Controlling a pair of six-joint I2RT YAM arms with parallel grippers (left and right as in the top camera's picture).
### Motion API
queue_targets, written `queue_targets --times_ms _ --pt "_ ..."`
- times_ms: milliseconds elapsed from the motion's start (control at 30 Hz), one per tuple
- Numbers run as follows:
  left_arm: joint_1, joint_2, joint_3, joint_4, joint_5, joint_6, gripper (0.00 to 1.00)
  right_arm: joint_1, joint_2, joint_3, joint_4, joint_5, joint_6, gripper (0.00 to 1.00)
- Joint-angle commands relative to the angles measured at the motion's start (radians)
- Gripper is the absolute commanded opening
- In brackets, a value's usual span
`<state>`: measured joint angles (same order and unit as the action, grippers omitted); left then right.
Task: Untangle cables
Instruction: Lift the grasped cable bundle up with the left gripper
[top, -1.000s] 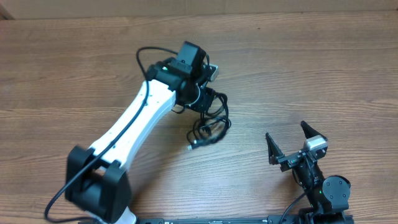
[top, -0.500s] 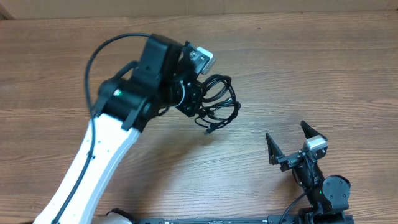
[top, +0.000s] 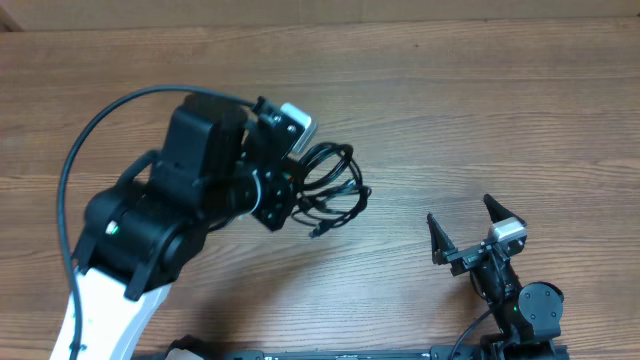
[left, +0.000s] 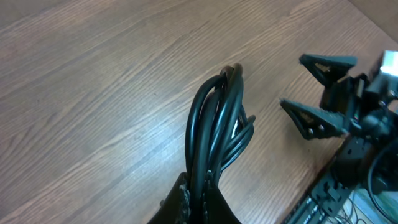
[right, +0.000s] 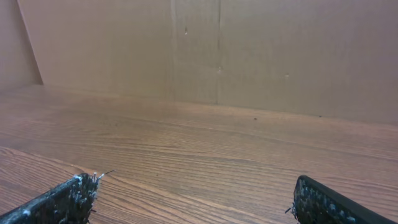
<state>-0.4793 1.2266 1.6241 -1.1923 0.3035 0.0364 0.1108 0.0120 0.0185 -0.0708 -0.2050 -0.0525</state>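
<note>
1. Overhead: the left gripper is clenched on the cables, a looped bundle held over the middle of the table. The right gripper stands spread near the front edge, well apart.
2. Left wrist: the loops bunch at the pinch, so the right gripper had best take one outer loop, not the whole bundle.
3. Right wrist: the jaws are wide with nothing between them.

Cables: smooth, glossy black sheath. Table: matt wood grain. Back wall: matt brown cardboard.

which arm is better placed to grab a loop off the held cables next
Right: the right gripper is open and empty; the left gripper is shut on the cables, holding them up.
</note>
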Motion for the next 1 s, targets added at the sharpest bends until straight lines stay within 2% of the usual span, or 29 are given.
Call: queue_targets --times_ms 0,133,300,467,600,800,967 --pt "-0.005 -0.065 0.028 -0.008 0.004 0.009 0.04 -0.008 -0.009 -0.010 0.005 0.002 0.002 1.00" --pt "-0.005 -0.098 0.028 -0.006 0.003 0.009 0.04 -0.008 -0.009 -0.010 0.033 0.000 0.011 1.00" --pt "-0.005 -0.104 0.028 -0.008 0.004 -0.015 0.04 -0.007 -0.009 0.005 0.130 -0.029 0.278 1.00" --pt "-0.005 -0.103 0.028 0.001 0.003 -0.056 0.04 -0.007 -0.009 0.085 0.104 -0.154 0.415 1.00" --pt "-0.005 -0.103 0.028 0.021 0.003 -0.097 0.04 -0.008 -0.009 0.193 -0.075 -0.172 0.492 1.00" --pt "-0.005 -0.095 0.028 0.070 0.000 -0.154 0.04 -0.007 -0.003 0.388 -0.388 -0.190 0.507 1.00" --pt "-0.005 -0.076 0.028 0.136 0.001 -0.251 0.04 -0.007 0.056 0.553 -0.592 -0.212 0.558 1.00"
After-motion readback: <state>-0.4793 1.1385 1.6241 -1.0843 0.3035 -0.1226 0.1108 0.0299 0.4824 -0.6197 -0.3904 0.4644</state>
